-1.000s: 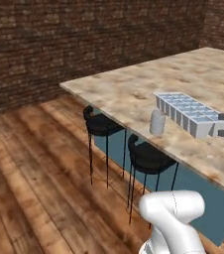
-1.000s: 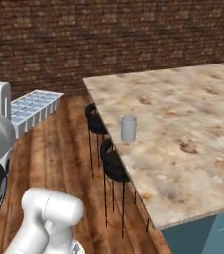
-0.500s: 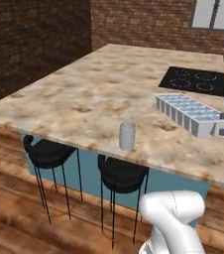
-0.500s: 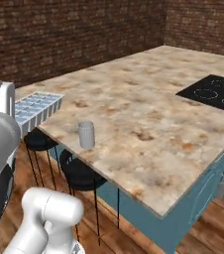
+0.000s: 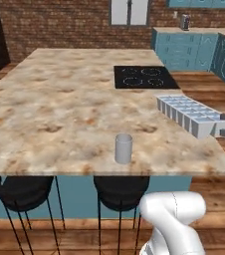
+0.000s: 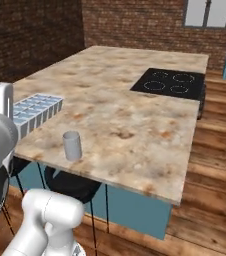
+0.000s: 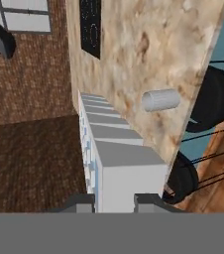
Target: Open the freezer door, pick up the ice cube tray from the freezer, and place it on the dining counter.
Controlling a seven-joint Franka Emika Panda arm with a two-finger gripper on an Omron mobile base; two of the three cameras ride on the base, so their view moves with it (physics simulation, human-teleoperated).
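**Q:** Over the right-hand edge of the tabletop (image 5: 59, 124), what hangs there?

**A:** One ice cube tray (image 5: 188, 114), pale blue-grey, with two rows of small square cells. It is held up in the air, level, above the near right corner of the big beige marbled top in the left base view. In the right base view the same tray (image 6: 33, 112) sits over the near left edge. It does not rest on the stone.

**Q:** What holds it?

**A:** The tool (image 7: 114, 200) is clenched on one short end of the tray (image 7: 115, 158), a dark finger tip on each side of it.

**Q:** Is anything in the cells?

**A:** I cannot tell. They look pale and hollow, but their contents are not clear.

**Q:** What else stands on the tabletop?

**A:** One grey cup (image 5: 123, 148), a plain cylinder, upright near the front edge. It is well apart from the tray, to its left in the left base view and just below it to the right in the right base view (image 6: 72, 145). I cannot see inside it. In the hand view the cup (image 7: 161, 99) appears lying sideways because that camera is rolled.

**Q:** Anything set into the top?

**A:** One black cooktop (image 5: 144, 77) with four ring burners, toward the far side, beyond the tray.

**Q:** And below?

**A:** Two black stools (image 5: 21, 190) stand under the front edge, against the teal base, on a wooden floor.
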